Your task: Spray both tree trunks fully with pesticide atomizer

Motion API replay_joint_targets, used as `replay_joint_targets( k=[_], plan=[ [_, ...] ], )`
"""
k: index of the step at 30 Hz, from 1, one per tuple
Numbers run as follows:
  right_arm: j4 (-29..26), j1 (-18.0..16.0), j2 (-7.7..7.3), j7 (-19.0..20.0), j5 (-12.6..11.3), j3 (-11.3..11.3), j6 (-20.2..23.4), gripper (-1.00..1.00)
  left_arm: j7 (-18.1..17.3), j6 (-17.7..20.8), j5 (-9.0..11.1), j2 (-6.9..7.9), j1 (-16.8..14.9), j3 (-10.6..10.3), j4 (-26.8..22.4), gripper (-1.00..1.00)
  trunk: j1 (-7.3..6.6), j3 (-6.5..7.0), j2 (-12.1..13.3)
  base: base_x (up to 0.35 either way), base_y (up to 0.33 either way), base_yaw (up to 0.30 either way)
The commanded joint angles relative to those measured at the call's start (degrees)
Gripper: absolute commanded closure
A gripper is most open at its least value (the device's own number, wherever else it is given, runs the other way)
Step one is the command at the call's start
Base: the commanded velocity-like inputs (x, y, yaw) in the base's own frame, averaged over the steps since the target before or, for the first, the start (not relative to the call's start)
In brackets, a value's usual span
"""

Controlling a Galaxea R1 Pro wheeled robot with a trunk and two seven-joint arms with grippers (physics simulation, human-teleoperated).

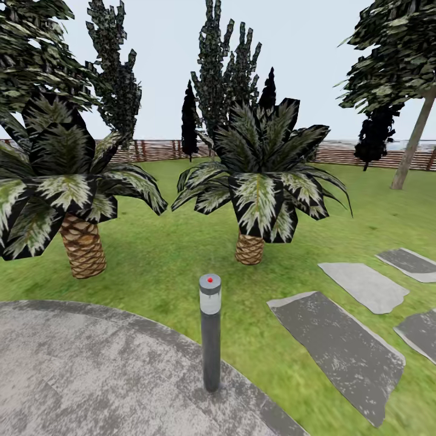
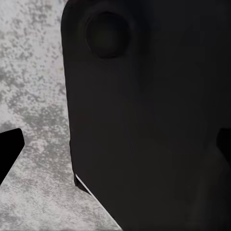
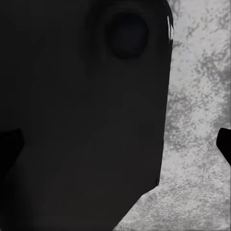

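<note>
A grey bollard lamp (image 1: pixel 210 330) with a red dot stands at the edge of round grey paving (image 1: pixel 79 369). On the lawn (image 1: pixel 163 254) beyond it grow two short palms (image 1: pixel 82 242) (image 1: pixel 249 245), with grey paving slabs (image 1: pixel 339 342) to the right and a slatted wooden fence (image 1: pixel 363 154) far back. A leaning bare trunk (image 1: pixel 413 145) rises far right. In each wrist view, a dark robot body (image 2: pixel 149 125) (image 3: pixel 82 120) hangs over speckled paving; dark tips show at the picture edges, but I cannot tell how far either pincer is open. No atomizer is visible here.
</note>
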Motion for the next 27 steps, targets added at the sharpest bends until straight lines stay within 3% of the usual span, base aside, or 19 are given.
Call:
replay_joint_targets(
  k=[1,7,18,27],
  plan=[
    [-0.3,-0.3,0.33,0.3,0.1,0.2,-0.1,-1.0,-0.1,-0.1,0.1,-0.02,0.2,-0.2,-0.3,-1.0,0.04,0.01,0.0,0.0,0.0,0.0],
    [-1.9,-0.4,2.04,0.3,0.0,0.2,-0.6,-1.0,0.1,-0.1,0.1,-0.01,0.2,-0.3,-0.6,-1.0,0.04,0.01,0.0,0.0,0.0,0.0],
    [-5.5,-0.4,2.21,0.3,-0.1,0.1,-4.1,-1.0,0.1,-0.1,0.1,0.0,0.2,-0.3,-0.6,-1.0,0.04,0.01,0.0,0.0,0.0,-0.012],
    [-5.6,-0.4,2.2,0.3,-0.1,0.2,-4.6,-1.0,0.1,-0.3,0.1,-0.01,0.2,-0.5,-0.6,-1.0,0.04,0.01,0.0,0.0,0.0,-0.234]
  ],
)
